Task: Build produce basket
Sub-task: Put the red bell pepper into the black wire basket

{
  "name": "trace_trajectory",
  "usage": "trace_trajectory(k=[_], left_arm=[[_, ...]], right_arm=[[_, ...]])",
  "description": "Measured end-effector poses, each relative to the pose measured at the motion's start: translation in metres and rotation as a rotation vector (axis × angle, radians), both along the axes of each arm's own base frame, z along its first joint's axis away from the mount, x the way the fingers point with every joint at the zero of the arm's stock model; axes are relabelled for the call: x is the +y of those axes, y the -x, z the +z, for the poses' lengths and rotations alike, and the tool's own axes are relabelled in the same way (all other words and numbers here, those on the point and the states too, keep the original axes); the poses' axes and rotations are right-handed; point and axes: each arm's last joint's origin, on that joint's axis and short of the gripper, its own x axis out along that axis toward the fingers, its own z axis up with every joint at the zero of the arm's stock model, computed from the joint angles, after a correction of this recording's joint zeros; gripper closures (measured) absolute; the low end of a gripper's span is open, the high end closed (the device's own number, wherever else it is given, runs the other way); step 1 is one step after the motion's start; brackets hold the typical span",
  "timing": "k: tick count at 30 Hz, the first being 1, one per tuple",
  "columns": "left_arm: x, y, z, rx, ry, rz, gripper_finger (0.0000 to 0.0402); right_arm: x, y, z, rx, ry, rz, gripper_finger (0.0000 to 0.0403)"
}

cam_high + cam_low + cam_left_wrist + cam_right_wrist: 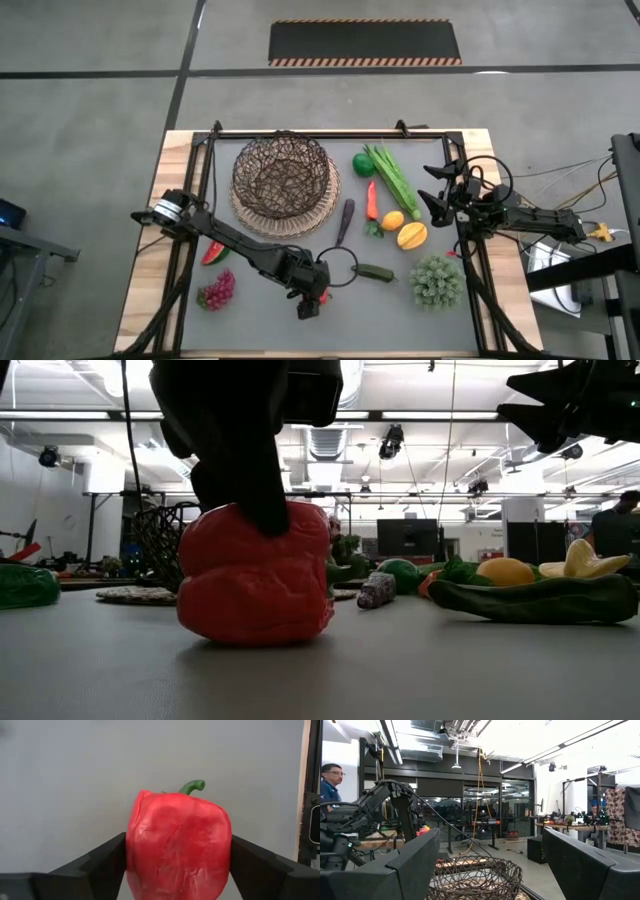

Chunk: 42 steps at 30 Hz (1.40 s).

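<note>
A red pepper (177,845) with a green stem (192,785) sits on the grey mat near the table's front edge (255,575). My left gripper (310,298) is closed around it, one finger on each side. The round dark wire basket (282,175) on its tan woven base stands at the far left, apart from the pepper. My right gripper (428,190) hangs open above the table's right side with nothing between its fingers (490,865). Other produce lies loose on the mat. My left gripper pinches the red pepper's body between its two fingers, one finger (107,857) against one flank (131,845) and the other against the opposite flank (227,845). The fingers slant down from the table's left. The pepper's underside (255,632) rests on the mat.
Red grapes (217,290) and a watermelon slice (214,252) lie left of the pepper. A dark eggplant (345,218), a cucumber (375,271), a carrot (372,200), an orange (393,221), a yellow fruit (412,236), green stalks (393,175) and a green leafy clump (437,281) lie to the right.
</note>
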Motion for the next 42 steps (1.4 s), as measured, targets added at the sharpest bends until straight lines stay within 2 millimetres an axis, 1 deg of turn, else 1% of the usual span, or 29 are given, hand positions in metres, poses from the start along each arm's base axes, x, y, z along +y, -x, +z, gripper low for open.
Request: trace_trajectory(k=[4, 7, 11, 13, 16, 18, 20, 22, 24, 26, 28, 30, 33, 36, 38, 42], left_arm=[[0.001, 0.0, 0.005, -0.012, -0.001, -0.002, 0.0145], [0.005, 0.003, 0.019, -0.063, -0.04, 0.011, 0.0149], [0.014, 0.011, 0.053, -0.205, -0.147, 0.021, 0.015], [0.021, 0.019, 0.079, -0.309, -0.238, 0.049, 0.0151], [0.038, 0.036, 0.116, -0.456, -0.457, 0.177, 0.0152], [0.051, 0.05, 0.133, -0.512, -0.627, 0.308, 0.0152], [0.066, 0.064, 0.142, -0.537, -0.761, 0.447, 0.0152], [0.083, 0.077, 0.145, -0.547, -0.842, 0.588, 0.0153], [0.101, 0.086, 0.139, -0.545, -0.872, 0.72, 0.0153], [0.121, 0.092, 0.127, -0.537, -0.859, 0.833, 0.0153], [0.142, 0.094, 0.111, -0.539, -0.828, 0.961, 0.0153], [0.162, 0.095, 0.09, -0.552, -0.79, 1.092, 0.0153], [0.189, 0.092, 0.058, -0.61, -0.736, 1.264, 0.0153], [0.211, 0.089, 0.033, -0.658, -0.703, 1.349, 0.0151], [0.222, 0.086, 0.02, -0.685, -0.691, 1.381, 0.015], [0.234, 0.077, -0.001, -0.682, -0.702, 1.403, 0.015]], right_arm=[[0.0, 0.0, 0.0, 0.0, 0.0, 0.0, 0.0072], [0.0, 0.0, 0.0, 0.0, 0.0, 0.0, 0.0072], [0.0, 0.0, 0.0, 0.0, 0.0, -0.002, 0.0072], [0.0, 0.0, 0.0, 0.001, 0.001, -0.001, 0.0072], [0.0, 0.0, 0.0, 0.001, 0.003, -0.001, 0.0072], [0.0, 0.0, 0.0, 0.0, 0.002, -0.003, 0.0072], [0.0, 0.0, 0.0, 0.002, 0.009, -0.006, 0.0072], [0.0, 0.0, 0.0, 0.001, 0.01, -0.006, 0.0072], [0.0, 0.0, 0.001, -0.004, 0.01, -0.006, 0.0072], [0.0, 0.0, 0.001, -0.007, 0.011, -0.006, 0.0072], [0.0, 0.0, 0.001, -0.006, 0.01, -0.006, 0.0072], [0.0, 0.0, 0.001, -0.007, 0.01, -0.006, 0.0072], [0.0, 0.0, 0.001, -0.006, 0.01, -0.006, 0.0072], [0.0, 0.0, 0.001, -0.006, 0.01, -0.006, 0.0072], [0.0, 0.0, 0.001, -0.006, 0.01, -0.006, 0.0072], [0.0, 0.0, 0.001, -0.003, 0.02, -0.012, 0.0072]])
